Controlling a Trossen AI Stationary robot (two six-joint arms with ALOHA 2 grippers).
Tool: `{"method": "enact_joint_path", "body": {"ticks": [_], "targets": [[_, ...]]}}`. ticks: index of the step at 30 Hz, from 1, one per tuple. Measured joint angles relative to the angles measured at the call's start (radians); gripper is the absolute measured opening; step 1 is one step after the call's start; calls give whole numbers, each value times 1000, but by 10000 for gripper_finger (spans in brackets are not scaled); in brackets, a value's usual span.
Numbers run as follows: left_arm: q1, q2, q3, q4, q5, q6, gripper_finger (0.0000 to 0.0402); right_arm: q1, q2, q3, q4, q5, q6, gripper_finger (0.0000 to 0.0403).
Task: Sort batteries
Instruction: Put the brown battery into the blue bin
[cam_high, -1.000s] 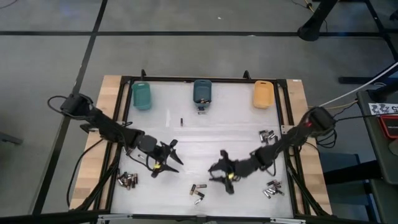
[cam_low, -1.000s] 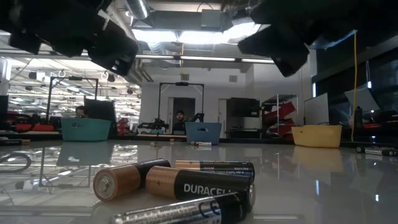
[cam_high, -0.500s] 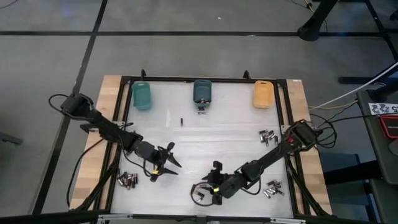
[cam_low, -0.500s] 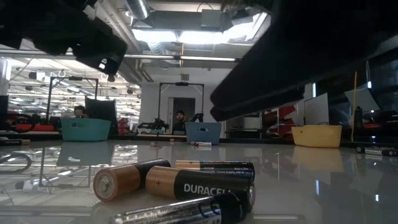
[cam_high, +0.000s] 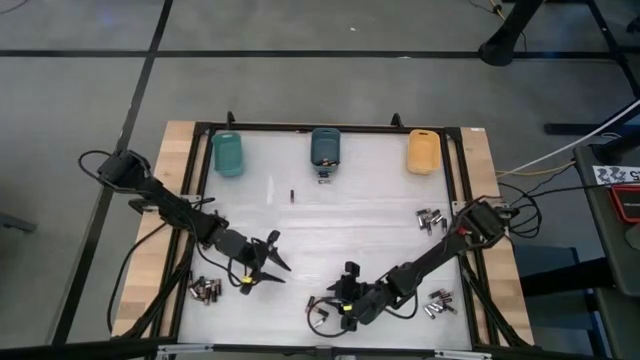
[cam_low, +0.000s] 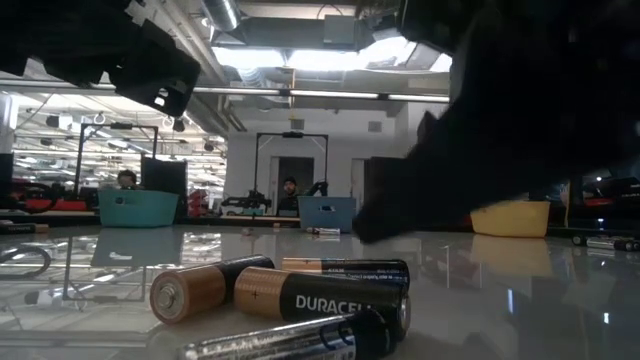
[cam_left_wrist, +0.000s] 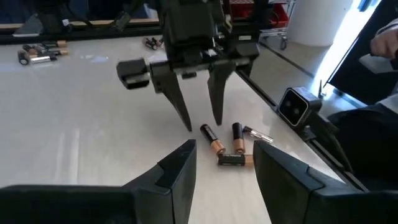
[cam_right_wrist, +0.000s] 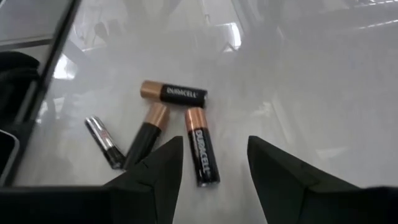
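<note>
While right pincer (cam_right_wrist: 211, 163) hovers open, batteries (cam_right_wrist: 200, 143) just beneath

Black batteries (cam_right_wrist: 200, 154), coppery ends

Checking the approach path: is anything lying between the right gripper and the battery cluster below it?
Nothing: in the right wrist view, only bare table separates the open right gripper from the batteries.
</note>
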Motion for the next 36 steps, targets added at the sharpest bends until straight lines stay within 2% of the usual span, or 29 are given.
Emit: {"method": "enact_joint_path", "body": {"ticks": [12, 17, 20, 25, 31, 36], "targets": [[45, -6, 0, 15, -11, 23, 148, -1, 24, 0, -20, -36, 18, 182], [78, -45, 0, 32, -11, 59, 148, 1, 69, 3, 0, 10, 20, 180], [99, -96, 0, 30, -11, 84, 148, 3, 75, 4, -6, 56, 23, 153], [130, -210, 0, -57, -13, 136, 148, 2, 76, 2, -30, 70, 24, 37], [177, -343, 0, -272, -93, 138, 148, -8, 43, 4, -113, 71, 78, 37], [208, -369, 0, -418, -105, 103, 148, -49, -66, -7, -357, 120, 74, 34]]}}
